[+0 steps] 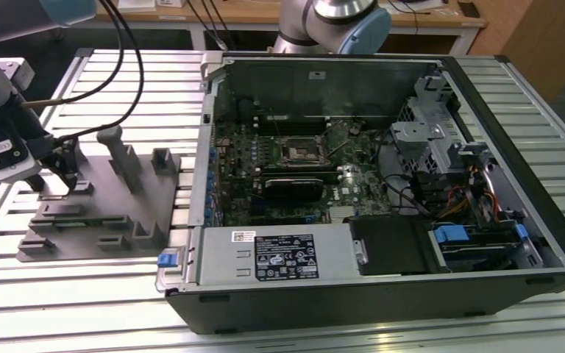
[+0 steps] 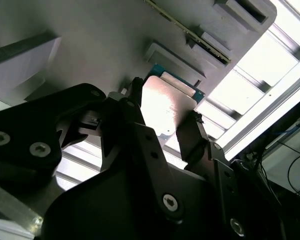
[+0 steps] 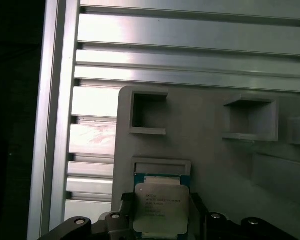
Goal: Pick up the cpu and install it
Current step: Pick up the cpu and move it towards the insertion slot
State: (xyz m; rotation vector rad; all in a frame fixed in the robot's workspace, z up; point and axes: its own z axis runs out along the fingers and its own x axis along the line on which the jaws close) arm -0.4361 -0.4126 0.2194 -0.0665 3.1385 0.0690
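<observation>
**A:** What worries you here?

**B:** The hold. The cpu point(image 3: 161, 205) is thin and flat, and the gripper point(image 1: 55, 182) has it only by two opposite edges. If the grip is a little off centre, I'd expect the chip to tilt or slip out and drop onto the grey tray point(image 1: 115, 220).

**A:** Anything about the tray itself?

**B:** Yes. The chip is at a shallow pocket close to one edge of the tray, with a raised lip just beside it. A lift that isn't straight could catch a corner on that lip and twist the chip between the pads. A twisted chip would meet the socket point(image 1: 297, 151) at the wrong angle, and that is where I'd expect damage. The socket is inside the computer case point(image 1: 361, 316), well apart from the tray.

**A:** And the jaws?

**B:** Drawn in to about the chip's width. In both wrist views the two dark fingers point(image 2: 136, 102) lie against opposite sides of the silvery top. I read them as clamped on the cpu and touching nothing else.

**A:** Is it off the tray?

**B:** Hard to say from these angles. It may be resting in the pocket or raised a hair above it. In the exterior view the gripper is low over the tray's side away from the case.
</observation>
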